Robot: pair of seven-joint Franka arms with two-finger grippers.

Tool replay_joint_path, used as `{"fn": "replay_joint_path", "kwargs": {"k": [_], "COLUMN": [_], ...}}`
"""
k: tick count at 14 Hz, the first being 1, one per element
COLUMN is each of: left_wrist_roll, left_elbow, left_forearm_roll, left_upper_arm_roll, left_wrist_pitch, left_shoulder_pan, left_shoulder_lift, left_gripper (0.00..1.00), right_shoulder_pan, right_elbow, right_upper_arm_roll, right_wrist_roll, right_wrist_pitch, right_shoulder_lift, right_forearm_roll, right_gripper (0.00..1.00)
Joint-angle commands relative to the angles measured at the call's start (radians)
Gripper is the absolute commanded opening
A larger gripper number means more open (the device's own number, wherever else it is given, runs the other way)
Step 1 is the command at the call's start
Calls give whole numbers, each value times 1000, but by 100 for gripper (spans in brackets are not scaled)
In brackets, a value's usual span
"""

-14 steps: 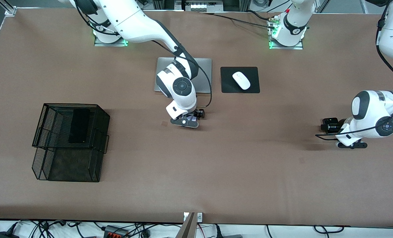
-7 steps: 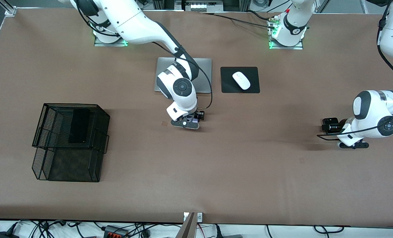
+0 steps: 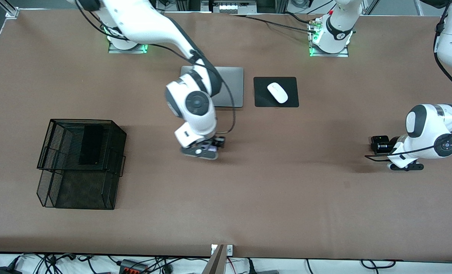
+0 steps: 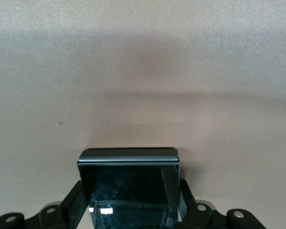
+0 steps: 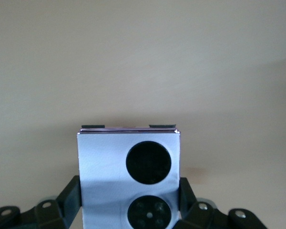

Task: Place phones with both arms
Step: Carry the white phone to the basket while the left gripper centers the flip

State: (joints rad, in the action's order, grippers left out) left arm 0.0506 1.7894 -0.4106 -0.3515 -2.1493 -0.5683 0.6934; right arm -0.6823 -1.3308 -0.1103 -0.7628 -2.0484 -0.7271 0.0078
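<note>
Lilac-white phone [image 5: 128,179] pinched by its side edges in the right tool [image 3: 203,148], over mid-counter [image 3: 287,198] just camera-side of the laptop [image 3: 231,87]. Small black phone [image 4: 128,188] clamped likewise in the left tool [image 3: 395,160], low at the left arm's end. Long black phone [image 3: 91,144] lying in the wire basket [image 3: 43,163]. Probably stiff, light, glossy, slip-prone, breakable glass: best held by the edges.
</note>
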Motion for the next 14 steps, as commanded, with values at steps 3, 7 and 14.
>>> {"fn": "replay_joint_path", "kwargs": {"k": [3, 7, 14], "left_wrist_roll": [-8, 21, 458], "left_elbow": [-31, -180, -257], "left_forearm_roll": [-7, 7, 12], "left_upper_arm_roll": [-67, -211, -234], "left_wrist_pitch": [93, 301, 296], "left_shoulder_pan": [-2, 16, 460], "left_shoulder_lift": [-41, -37, 53], "left_gripper": [24, 26, 25], "right_shoulder_pan": [237, 424, 647], "right_elbow": [-53, -53, -59], "right_upper_arm_roll": [14, 14, 14], "right_wrist_roll": [340, 609, 821], "right_wrist_pitch": [255, 350, 419], "right_shoulder_lift": [147, 181, 173], "right_forearm_roll": [-9, -5, -8], "right_gripper": [20, 20, 22]}}
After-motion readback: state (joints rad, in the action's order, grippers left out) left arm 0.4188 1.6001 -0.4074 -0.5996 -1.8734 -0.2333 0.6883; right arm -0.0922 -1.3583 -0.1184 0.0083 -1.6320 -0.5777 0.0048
